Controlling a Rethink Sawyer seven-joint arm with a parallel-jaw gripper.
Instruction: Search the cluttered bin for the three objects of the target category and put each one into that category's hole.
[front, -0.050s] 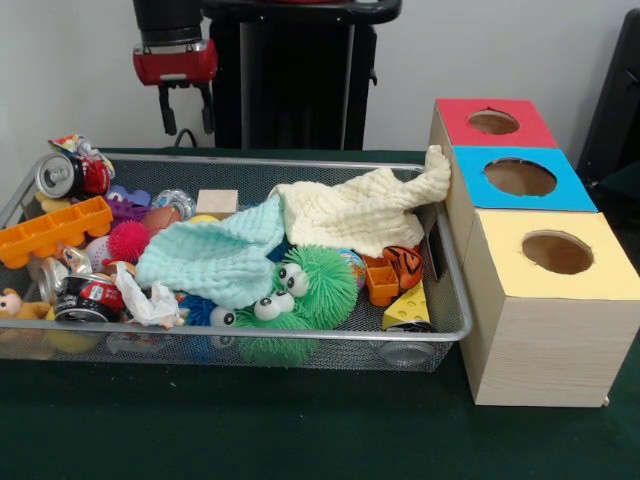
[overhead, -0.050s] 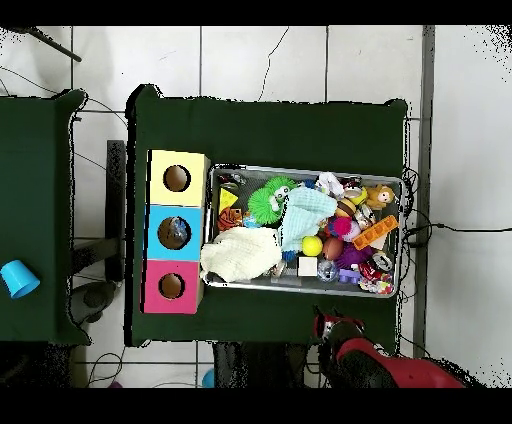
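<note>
My gripper (front, -0.050s: 189, 126) hangs open and empty above the far left rim of the wire mesh bin (front, -0.050s: 300, 163); in the overhead view the gripper (overhead, -0.050s: 327, 323) is just outside the bin (overhead, -0.050s: 300, 167). The bin holds a cream cloth (front, -0.050s: 350, 210), a mint cloth (front, -0.050s: 215, 255), a green fuzzy toy with eyes (front, -0.050s: 300, 290), an orange brick (front, -0.050s: 55, 228), crushed cans (front, -0.050s: 60, 173), a pink spiky ball (front, -0.050s: 128, 240), a wooden block (front, -0.050s: 217, 201) and a yellow cheese wedge (front, -0.050s: 408, 305). Beside it stand boxes with a red hole (front, -0.050s: 493, 122), a blue hole (front, -0.050s: 520, 177) and a yellow hole (front, -0.050s: 557, 252).
The cloths cover much of the bin's middle and hide what lies beneath. The cream cloth's corner drapes up against the blue box. In the overhead view a second dark table with a blue cup (overhead, -0.050s: 16, 278) stands at the left.
</note>
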